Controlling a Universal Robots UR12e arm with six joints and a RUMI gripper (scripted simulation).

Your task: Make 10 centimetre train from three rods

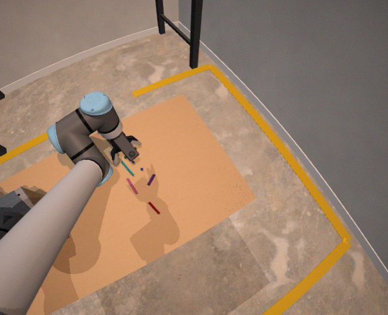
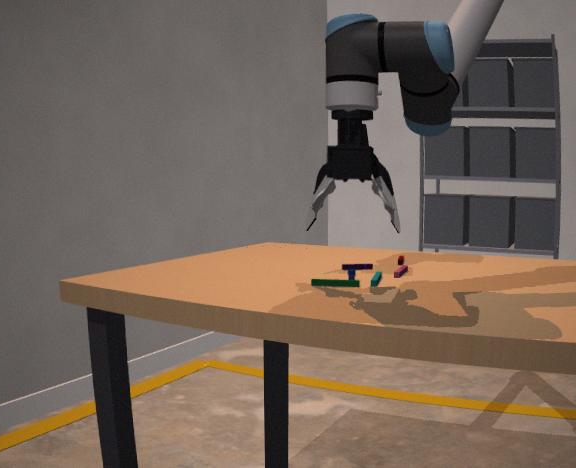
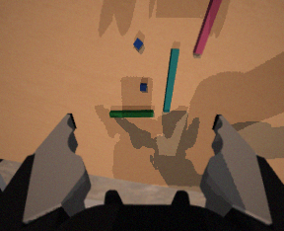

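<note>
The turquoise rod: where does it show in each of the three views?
Top: turquoise rod, just below the open gripper.
Exterior: foreshortened stub, right of the green rod.
Wrist: upright strip at centre.
Shared landmark: the green rod beside its end.

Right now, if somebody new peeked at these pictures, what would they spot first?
Probably the big grey arm with blue caps, hanging its black gripper wide open and empty above the wooden table. Next, the bright little rods scattered beneath it: a green rod, a turquoise rod, a purple rod, a pink rod, a red rod and two tiny blue ones.
</note>
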